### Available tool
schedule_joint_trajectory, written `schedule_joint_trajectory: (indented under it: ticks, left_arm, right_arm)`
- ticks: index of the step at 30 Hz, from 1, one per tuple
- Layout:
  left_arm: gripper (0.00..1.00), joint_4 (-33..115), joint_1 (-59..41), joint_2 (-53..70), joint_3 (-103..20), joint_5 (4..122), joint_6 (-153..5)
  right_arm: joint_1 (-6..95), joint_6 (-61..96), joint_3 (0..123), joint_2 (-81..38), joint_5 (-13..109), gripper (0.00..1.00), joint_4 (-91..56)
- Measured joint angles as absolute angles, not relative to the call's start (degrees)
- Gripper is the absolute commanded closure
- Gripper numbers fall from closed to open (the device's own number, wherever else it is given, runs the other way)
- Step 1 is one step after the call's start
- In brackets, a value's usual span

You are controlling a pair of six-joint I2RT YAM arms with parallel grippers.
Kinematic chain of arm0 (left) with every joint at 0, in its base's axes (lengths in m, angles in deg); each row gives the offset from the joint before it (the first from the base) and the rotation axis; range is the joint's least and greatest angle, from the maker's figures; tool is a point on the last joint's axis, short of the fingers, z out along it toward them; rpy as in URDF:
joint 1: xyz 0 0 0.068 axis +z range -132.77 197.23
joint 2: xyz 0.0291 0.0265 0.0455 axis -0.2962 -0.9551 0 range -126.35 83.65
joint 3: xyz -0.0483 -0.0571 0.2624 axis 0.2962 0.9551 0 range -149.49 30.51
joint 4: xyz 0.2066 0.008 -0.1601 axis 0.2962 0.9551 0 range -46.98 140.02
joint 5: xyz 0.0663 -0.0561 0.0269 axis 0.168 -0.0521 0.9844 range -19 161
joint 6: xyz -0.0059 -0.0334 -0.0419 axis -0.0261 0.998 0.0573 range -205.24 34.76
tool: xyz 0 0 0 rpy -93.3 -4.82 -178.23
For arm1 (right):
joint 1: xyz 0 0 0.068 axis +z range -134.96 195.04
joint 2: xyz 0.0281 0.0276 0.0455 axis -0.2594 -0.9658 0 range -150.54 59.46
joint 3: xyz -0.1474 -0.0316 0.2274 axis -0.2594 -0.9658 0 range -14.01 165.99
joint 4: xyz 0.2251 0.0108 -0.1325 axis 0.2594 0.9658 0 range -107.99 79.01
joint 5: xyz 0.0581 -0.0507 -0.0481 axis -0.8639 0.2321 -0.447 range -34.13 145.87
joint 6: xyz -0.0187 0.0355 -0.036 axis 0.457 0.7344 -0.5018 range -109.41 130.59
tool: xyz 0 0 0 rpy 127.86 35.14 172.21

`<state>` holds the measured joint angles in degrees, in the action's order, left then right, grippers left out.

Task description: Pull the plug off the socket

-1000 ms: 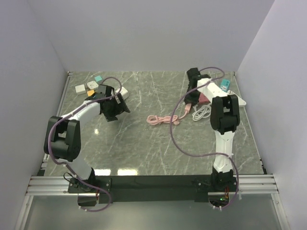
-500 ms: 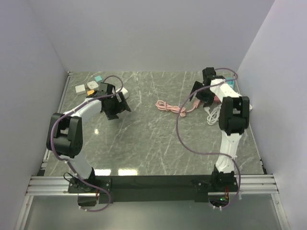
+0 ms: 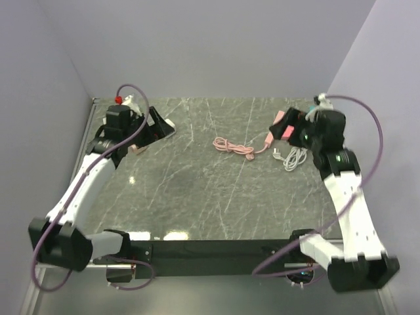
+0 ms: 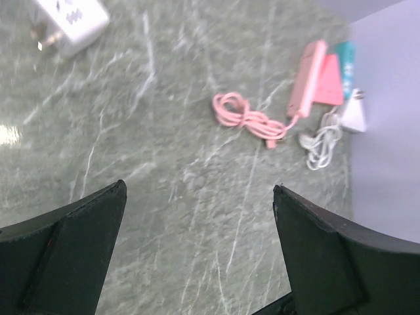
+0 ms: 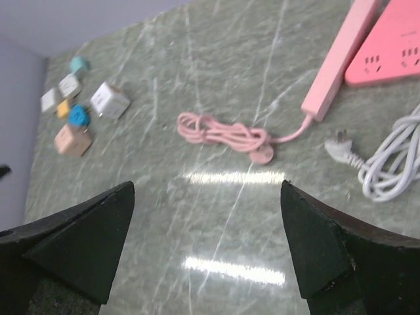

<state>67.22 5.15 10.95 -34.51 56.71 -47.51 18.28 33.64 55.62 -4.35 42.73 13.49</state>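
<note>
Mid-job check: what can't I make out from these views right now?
Coral power strip: right wrist view, cut off by the right edge; top view, right arm covers it partly. Any plug on the hidden part is unknowable.
Pink strip: far end beyond the top edge, right wrist view.
Small cubes: too small there; top view, left arm mostly covers them.
White adapter: left wrist view, blurred, cut by the top edge.

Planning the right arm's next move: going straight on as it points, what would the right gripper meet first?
The right gripper would likely meet bare table just short of the pink cord; depth unclear.
</note>
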Motion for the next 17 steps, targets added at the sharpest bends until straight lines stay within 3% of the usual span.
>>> schedule_joint_trajectory:
  ticks: [6,12,17]
  left_arm:
    - [0.01,66.72,5.15,22.33,-32.02,57.39,-48.97]
    - [0.00,66.83,5.15,31.38,-28.30,59.34,-50.30]
    - [0.01,66.87,5.15,35.80,-27.69,62.24,-50.57]
  right_arm:
    - [18.28,34.41,43.49,15.89,41.22,0.01,14.17]
    - [18.30,36.51,39.07,32.89,45.48,0.01,18.32]
    - [18.30,37.77,40.73,37.46,49.79,0.01,23.70]
